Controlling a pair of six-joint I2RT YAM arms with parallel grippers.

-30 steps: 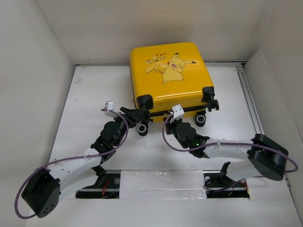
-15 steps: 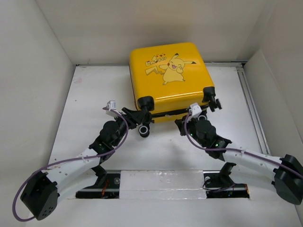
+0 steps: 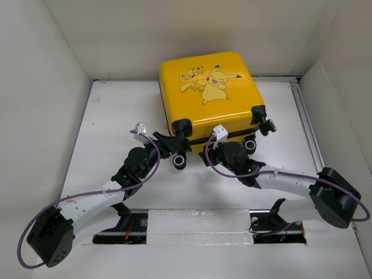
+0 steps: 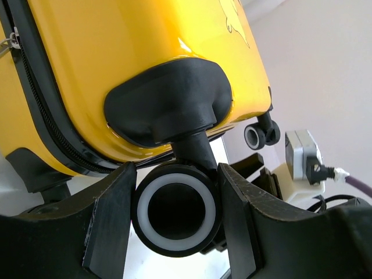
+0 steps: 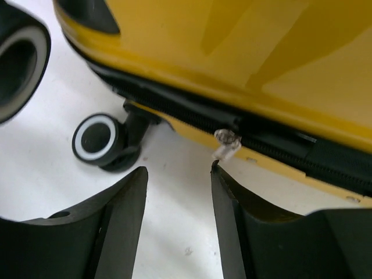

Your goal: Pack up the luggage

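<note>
The yellow luggage lies flat and zipped shut at the back of the white table, Pikachu print up, wheels toward me. My left gripper is shut on its near-left wheel, and both fingers press the wheel's sides. My right gripper stands open at the middle of the near edge, nothing between its fingers. In the right wrist view the right gripper is just below the black zipper line, and the small metal zipper pull hangs right above its right fingertip.
Two more black wheels stick out at the case's near-right corner. White walls close in the table on the left, back and right. A metal rail runs along the right side. The arm bases' mounting bar lies at the near edge.
My right gripper swung right toward the near-right wheels, came back left to the middle of the zipper edge, and opened. The left gripper kept its hold on the wheel.
</note>
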